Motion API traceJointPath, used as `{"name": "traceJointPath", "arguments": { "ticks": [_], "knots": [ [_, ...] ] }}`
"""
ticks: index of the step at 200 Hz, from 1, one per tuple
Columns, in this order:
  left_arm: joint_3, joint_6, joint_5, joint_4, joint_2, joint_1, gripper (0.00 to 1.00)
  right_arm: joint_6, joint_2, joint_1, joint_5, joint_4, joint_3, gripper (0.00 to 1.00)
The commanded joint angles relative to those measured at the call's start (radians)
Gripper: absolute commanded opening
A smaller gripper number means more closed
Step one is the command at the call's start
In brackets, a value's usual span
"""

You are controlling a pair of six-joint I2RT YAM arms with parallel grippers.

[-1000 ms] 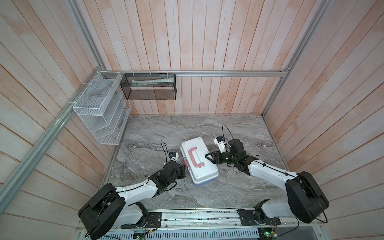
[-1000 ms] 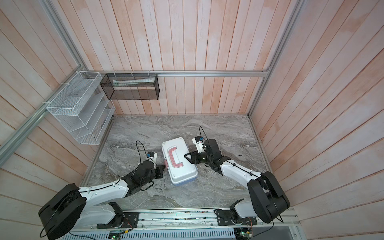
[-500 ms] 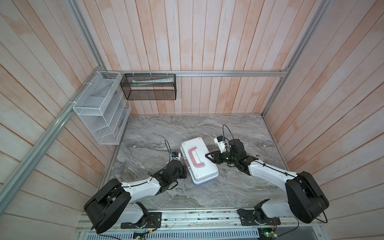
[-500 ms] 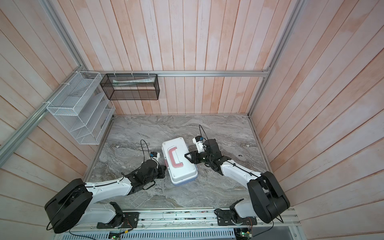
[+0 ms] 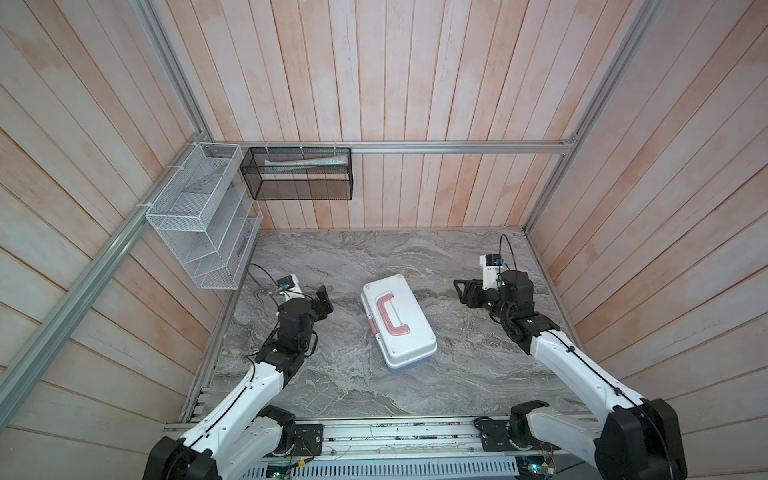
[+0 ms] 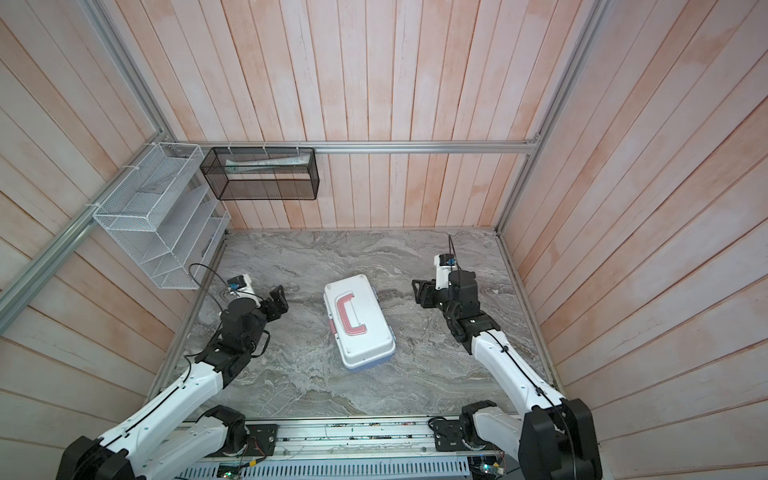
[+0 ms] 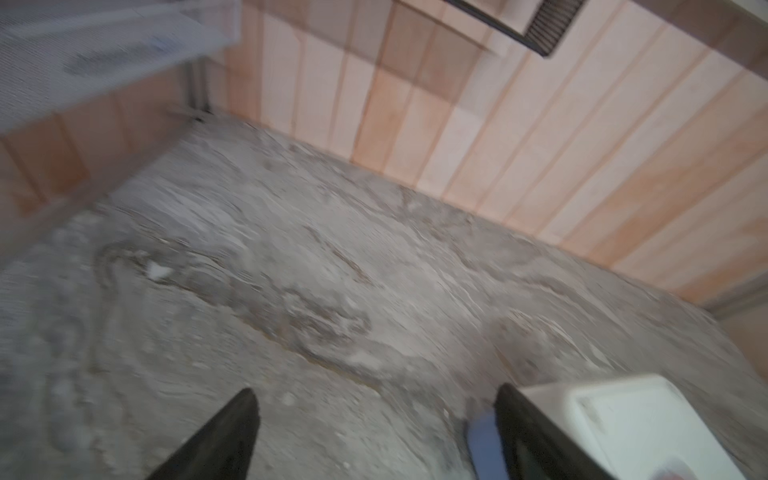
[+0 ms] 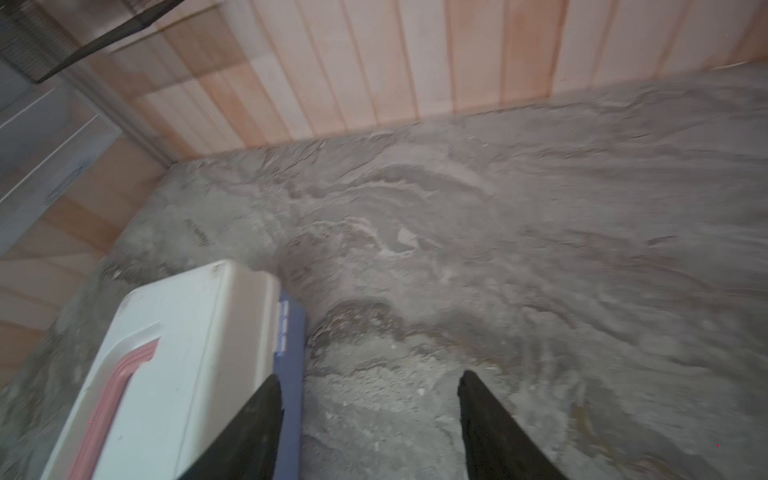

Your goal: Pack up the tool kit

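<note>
Two-sided standing clear of shut case (image 5: 398,323) on mid tabletop (image 5: 353,257), packing seemingly finished: open left gripper (image 5: 325,300), right gripper (image 5: 460,293) spread, empty, near opposite edges.

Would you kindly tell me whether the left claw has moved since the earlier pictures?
Yes. The left claw has backed off the tool kit case, toward the white wire basket.

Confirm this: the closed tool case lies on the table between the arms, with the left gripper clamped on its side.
Not quite. The left gripper is open and stands clear of the tool case, as both top views show. The case does lie closed on the table between the arms.
</note>
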Motion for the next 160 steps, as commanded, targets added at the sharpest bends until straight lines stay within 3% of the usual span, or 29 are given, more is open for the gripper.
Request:
{"name": "traceJointPath", "arguments": {
  "ticks": [1, 14, 32, 41, 61, 76, 89, 106, 131, 144, 160],
  "knots": [
    [-0.051, 0.153, -0.103, 0.08, 0.012, 0.086, 1.0, -0.121, -0.02, -0.048, 0.316, 0.124, -0.116, 0.68],
    [-0.088, 0.21, -0.147, 0.185, 0.044, 0.109, 1.0, -0.133, -0.01, -0.074, 0.383, 0.242, -0.201, 0.7],
    [-0.23, 0.382, -0.122, 0.558, 0.11, 0.112, 1.0, -0.127, 0.031, -0.118, 0.387, 0.378, -0.295, 0.7],
    [-0.275, 0.406, -0.111, 0.687, 0.157, 0.123, 1.0, -0.142, 0.06, -0.134, 0.367, 0.46, -0.34, 0.7],
    [-0.245, 0.351, -0.053, 0.661, 0.238, 0.173, 1.0, -0.147, 0.13, -0.197, 0.266, 0.72, -0.449, 0.68],
    [-0.26, 0.377, 0.003, 0.776, 0.298, 0.181, 1.0, -0.171, 0.122, -0.21, 0.223, 0.709, -0.432, 0.69],
    [-0.258, 0.392, 0.039, 0.856, 0.357, 0.188, 1.0, -0.18, 0.14, -0.224, 0.194, 0.828, -0.466, 0.69],
    [-0.253, 0.399, 0.117, 0.971, 0.444, 0.203, 1.0, -0.179, 0.189, -0.236, 0.179, 1.004, -0.503, 0.69],
    [-0.192, 0.421, 0.21, 1.026, 0.617, 0.219, 1.0, -0.183, 0.22, -0.247, 0.187, 0.949, -0.454, 0.66],
    [-0.172, 0.373, 0.29, 0.941, 0.605, 0.271, 1.0, -0.21, 0.232, -0.247, 0.202, 0.96, -0.448, 0.65],
    [-0.185, 0.362, 0.305, 0.978, 0.615, 0.287, 1.0, -0.197, 0.351, -0.258, 0.237, 1.173, -0.502, 0.67]
  ]
}}
